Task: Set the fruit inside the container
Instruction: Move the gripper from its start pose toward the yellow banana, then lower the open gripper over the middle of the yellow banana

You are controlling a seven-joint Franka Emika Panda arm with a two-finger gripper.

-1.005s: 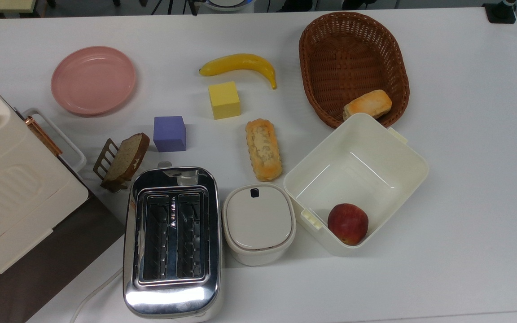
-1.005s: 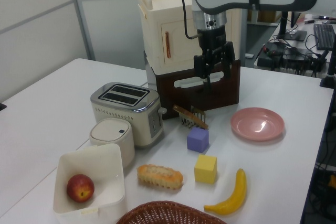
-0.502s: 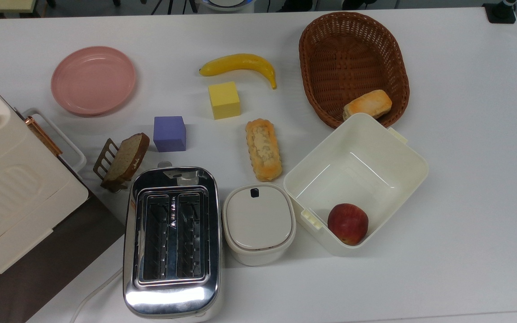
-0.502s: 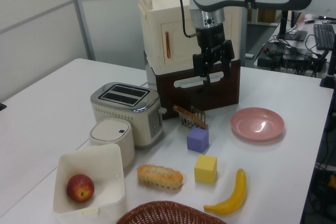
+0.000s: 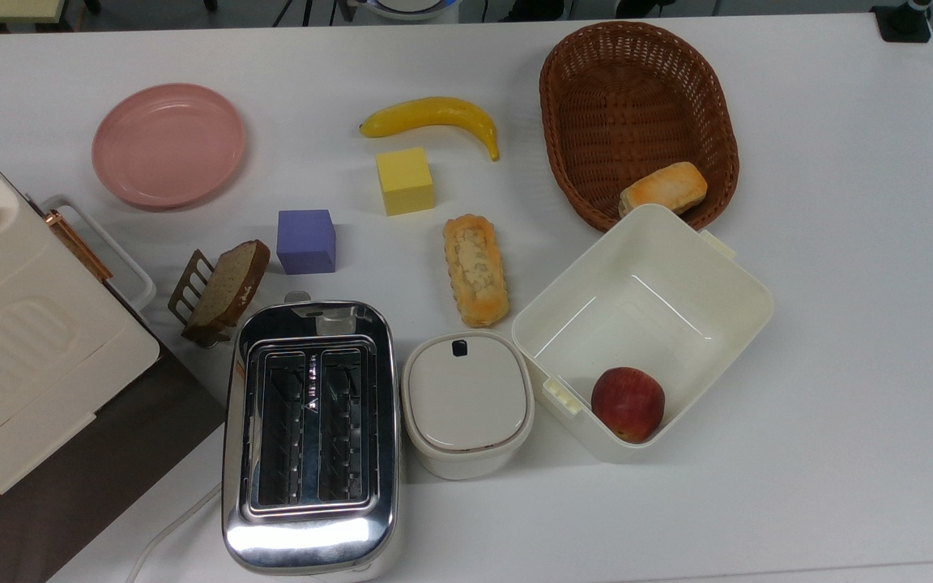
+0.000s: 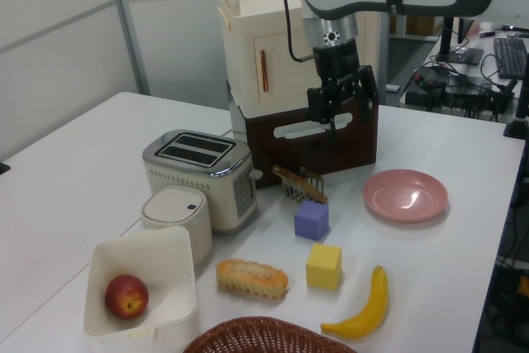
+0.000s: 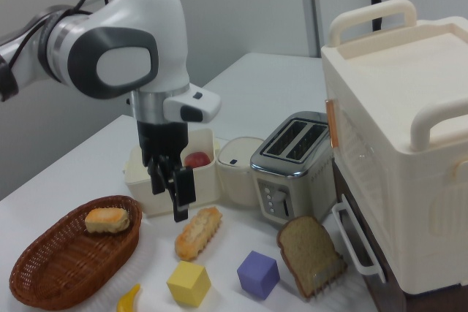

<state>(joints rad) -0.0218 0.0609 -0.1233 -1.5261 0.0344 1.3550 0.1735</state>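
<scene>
We find the banana [image 5: 432, 117] lying flat on the white worktop [image 5: 839, 324], untouched, just beside the yellow cube [image 5: 405, 180] and near the brown wicker basket [image 5: 636, 113], which holds a bread roll [image 5: 663, 189]. The cream tub [image 5: 726, 291] sits well apart from the banana, against the basket's rim, with a red apple [image 5: 628, 403] in one corner. Between banana and tub we note a long bread loaf [image 5: 475, 270]. A small lidded white box [image 5: 466, 401] stands between the tub and the toaster [image 5: 310, 433].

In the left view the tool [image 6: 340, 111] hangs high above the worktop, in front of the cream-and-brown cabinet [image 6: 273, 64], fingers [image 6: 363, 97] parted wide and holding nothing. We log a purple cube [image 5: 306, 240], a bread slice in a rack [image 5: 223, 291] and a pink plate [image 5: 168, 144] on the same worktop.
</scene>
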